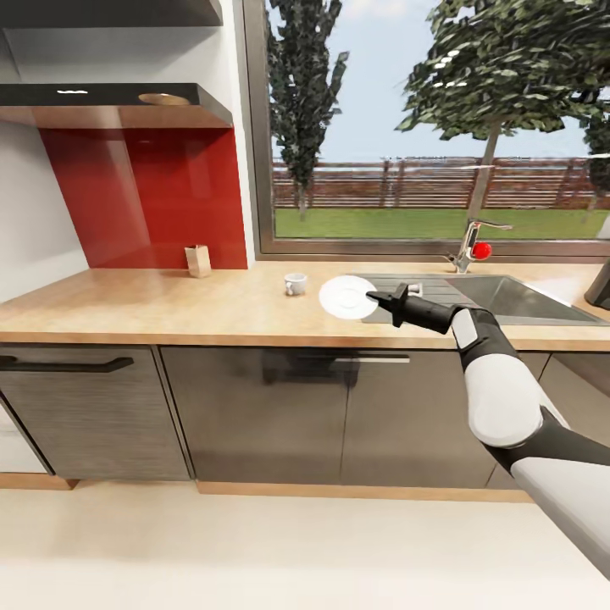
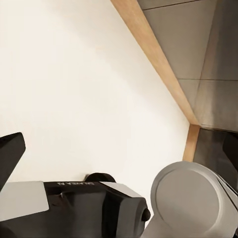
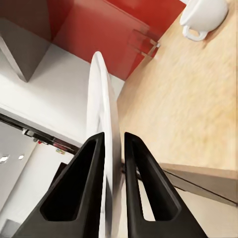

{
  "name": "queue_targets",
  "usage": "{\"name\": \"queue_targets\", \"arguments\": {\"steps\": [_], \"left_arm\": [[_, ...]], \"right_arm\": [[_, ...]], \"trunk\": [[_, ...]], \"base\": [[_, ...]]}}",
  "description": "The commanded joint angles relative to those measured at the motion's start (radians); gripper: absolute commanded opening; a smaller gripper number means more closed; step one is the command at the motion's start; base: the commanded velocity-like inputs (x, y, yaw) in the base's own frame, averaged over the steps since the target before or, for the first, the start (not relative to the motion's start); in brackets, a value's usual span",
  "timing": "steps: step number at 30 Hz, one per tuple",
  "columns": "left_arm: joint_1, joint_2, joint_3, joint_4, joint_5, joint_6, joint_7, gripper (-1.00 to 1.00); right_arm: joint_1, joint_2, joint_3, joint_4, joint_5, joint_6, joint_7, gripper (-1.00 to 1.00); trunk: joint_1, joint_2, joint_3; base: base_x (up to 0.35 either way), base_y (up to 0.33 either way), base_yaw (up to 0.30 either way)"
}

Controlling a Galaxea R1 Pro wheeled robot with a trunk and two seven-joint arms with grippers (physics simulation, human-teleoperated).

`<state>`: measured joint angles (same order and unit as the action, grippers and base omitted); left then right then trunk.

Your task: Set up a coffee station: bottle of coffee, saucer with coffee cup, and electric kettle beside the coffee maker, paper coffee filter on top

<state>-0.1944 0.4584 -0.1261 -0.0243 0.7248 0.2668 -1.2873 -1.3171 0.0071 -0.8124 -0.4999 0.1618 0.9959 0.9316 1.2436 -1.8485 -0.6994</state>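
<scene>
At the bench's (image 1: 169, 305) back edge, towards its left end, a small tan block-like object (image 1: 197, 260) stands against the red splashback (image 1: 144, 195). Further right, near the middle of the bench and closer to the back edge than the front, the coffee cup (image 1: 294, 284) sits upright, apart from everything else. Just right of it, the saucer (image 1: 347, 296) is held at the left edge of the grey sink (image 1: 500, 298), its round face turned towards the head camera. The right end effector (image 1: 379, 296) is clenched on the saucer's rim, one dark finger on each face, as the right wrist view shows (image 3: 113, 163). I cannot tell whether the left end effector is released or clenched.
</scene>
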Motion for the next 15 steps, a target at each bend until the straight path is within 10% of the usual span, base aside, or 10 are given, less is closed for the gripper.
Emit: {"name": "queue_targets", "arguments": {"steps": [1,15], "left_arm": [[0.000,0.000,-0.009,0.000,0.009,0.010,-0.003,1.00],[0.000,-0.015,-0.006,-0.002,0.010,-0.033,0.073,1.00]], "right_arm": [[-0.001,-0.002,-0.006,0.000,0.007,0.007,0.010,-1.00],[-0.001,-0.010,0.006,-0.034,0.007,0.007,0.012,-1.00]], "trunk": [[0.000,-0.001,-0.001],[0.000,-0.001,-0.001]], "base": [[0.000,0.000,-0.113],[0.000,0.000,-0.230]]}}
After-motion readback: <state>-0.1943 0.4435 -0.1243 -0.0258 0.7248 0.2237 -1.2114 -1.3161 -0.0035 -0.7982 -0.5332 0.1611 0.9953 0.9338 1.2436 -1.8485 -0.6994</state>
